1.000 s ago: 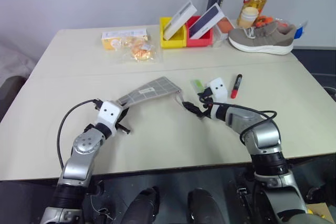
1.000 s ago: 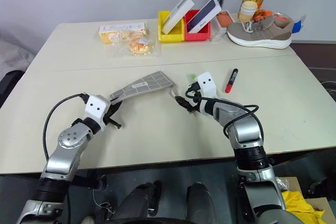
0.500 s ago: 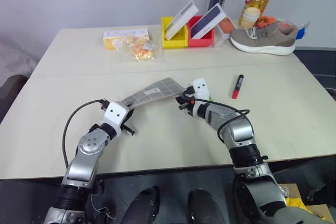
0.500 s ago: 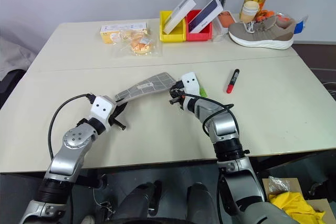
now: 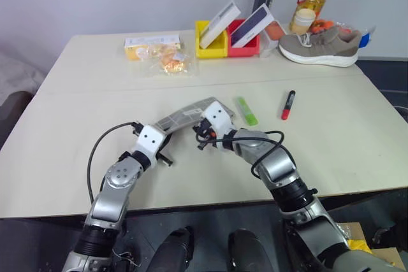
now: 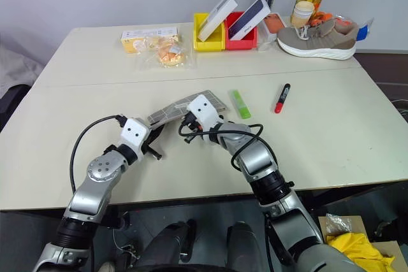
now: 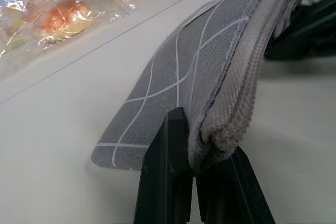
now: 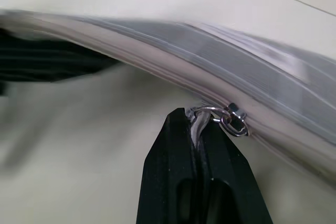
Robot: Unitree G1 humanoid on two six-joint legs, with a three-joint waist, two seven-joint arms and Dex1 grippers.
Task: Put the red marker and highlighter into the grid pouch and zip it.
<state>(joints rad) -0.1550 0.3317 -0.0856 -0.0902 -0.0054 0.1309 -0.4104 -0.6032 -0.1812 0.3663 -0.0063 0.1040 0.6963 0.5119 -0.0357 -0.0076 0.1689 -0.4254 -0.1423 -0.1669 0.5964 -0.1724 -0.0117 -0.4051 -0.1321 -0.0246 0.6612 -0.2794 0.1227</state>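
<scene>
Left gripper [image 7: 195, 182] has its jaws clamped on the near-left end of the grid pouch [image 5: 189, 115], lifting it off the desk [image 5: 76, 132]. Right gripper [image 8: 198, 129] jaws are pinched tight on the zipper pull cord [image 8: 197, 121] along the pouch's edge. The highlighter [image 5: 245, 110] and the red marker [image 5: 288, 104] lie on the desk to the right, outside the pouch.

The left gripper [image 6: 152, 137] is pinching one end of the pouch [image 6: 185, 106], and the right gripper [image 6: 189, 125] is closed at its near edge. The highlighter [image 6: 240, 104] and marker [image 6: 280, 98] are lying on the table [image 6: 331, 132].
</scene>
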